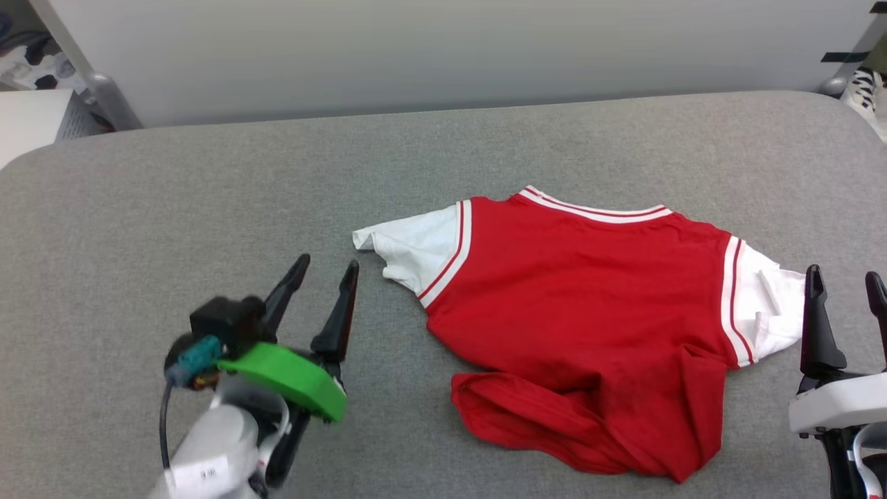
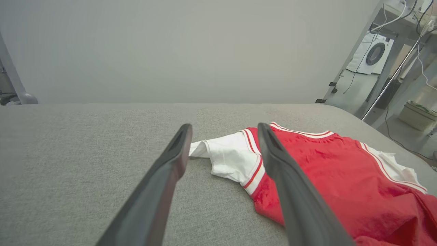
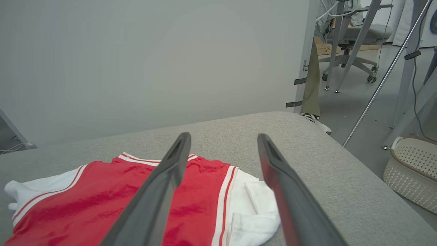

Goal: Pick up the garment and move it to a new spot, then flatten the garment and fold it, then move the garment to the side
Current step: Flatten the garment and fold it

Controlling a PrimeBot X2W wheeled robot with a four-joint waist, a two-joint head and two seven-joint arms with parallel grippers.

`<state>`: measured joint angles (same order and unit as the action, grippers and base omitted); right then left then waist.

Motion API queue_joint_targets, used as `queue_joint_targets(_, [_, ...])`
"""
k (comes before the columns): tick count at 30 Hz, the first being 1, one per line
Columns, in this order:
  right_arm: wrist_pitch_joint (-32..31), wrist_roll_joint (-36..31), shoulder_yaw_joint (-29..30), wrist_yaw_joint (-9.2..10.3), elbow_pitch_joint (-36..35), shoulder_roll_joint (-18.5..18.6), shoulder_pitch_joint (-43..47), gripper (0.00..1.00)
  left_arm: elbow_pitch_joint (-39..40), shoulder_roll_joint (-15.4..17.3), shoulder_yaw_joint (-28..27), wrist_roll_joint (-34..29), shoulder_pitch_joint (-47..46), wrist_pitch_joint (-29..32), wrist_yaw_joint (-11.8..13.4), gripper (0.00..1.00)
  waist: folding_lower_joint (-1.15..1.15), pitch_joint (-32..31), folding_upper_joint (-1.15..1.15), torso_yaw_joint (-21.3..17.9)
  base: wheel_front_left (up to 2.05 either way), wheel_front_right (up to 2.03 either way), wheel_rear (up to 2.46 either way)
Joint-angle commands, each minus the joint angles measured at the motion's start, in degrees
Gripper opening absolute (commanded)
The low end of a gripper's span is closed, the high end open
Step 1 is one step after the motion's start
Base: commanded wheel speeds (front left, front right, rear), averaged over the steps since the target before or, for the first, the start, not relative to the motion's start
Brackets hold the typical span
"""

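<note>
- The red garment (image 1: 575,298) lies spread on the grey tabletop (image 1: 208,194), its hem rumpled.
- The left tool (image 1: 328,263) is spread wide and empty, near one white sleeve.
- The right tool (image 1: 844,273) is likewise spread, beside the other.

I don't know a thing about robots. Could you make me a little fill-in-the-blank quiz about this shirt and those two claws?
1. The jersey-style T-shirt with white short sleeves, lying on the grey fabric table, has a ____ body.
2. The left gripper and right gripper, each with two long dark fingers, both stand ____, gripping nothing.
3. The curved plastic piece behind the left gripper's fingers is coloured ____.

Missing words: red; open; green.
</note>
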<state>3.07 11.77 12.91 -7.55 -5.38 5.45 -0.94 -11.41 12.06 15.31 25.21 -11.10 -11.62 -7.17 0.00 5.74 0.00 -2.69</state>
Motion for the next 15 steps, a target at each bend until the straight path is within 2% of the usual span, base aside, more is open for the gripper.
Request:
queue_joint_targets(1, [-0.18,-0.6,-0.17,0.06,-0.86,-0.45,0.18,1.0,-0.13,1.75,0.33,0.91,-4.05,2.05,-0.32,1.0,0.0,1.8,0.0,-1.52,0.0,0.0,0.0])
queue_joint_targets(4, [-0.46,-0.85,-0.37,0.06,-2.03,-0.75,-0.44,1.0,-1.08,5.1,3.02,3.05,-10.92,11.18,-0.32,1.0,0.0,3.82,0.0,-2.91,0.0,0.0,0.0])
queue_joint_targets(11, [0.02,-1.16,-1.26,0.06,-2.27,-1.6,-2.11,1.0,-8.57,10.08,6.49,12.03,-27.09,37.53,-0.32,1.0,0.0,8.65,0.0,-6.22,0.0,0.0,0.0])
queue_joint_targets(15, [0.88,-1.23,-2.14,0.06,-1.52,-1.92,-3.25,1.0,-13.82,11.89,8.26,13.77,-33.18,48.87,-0.32,1.0,0.0,10.73,0.0,-8.13,0.0,0.0,0.0])
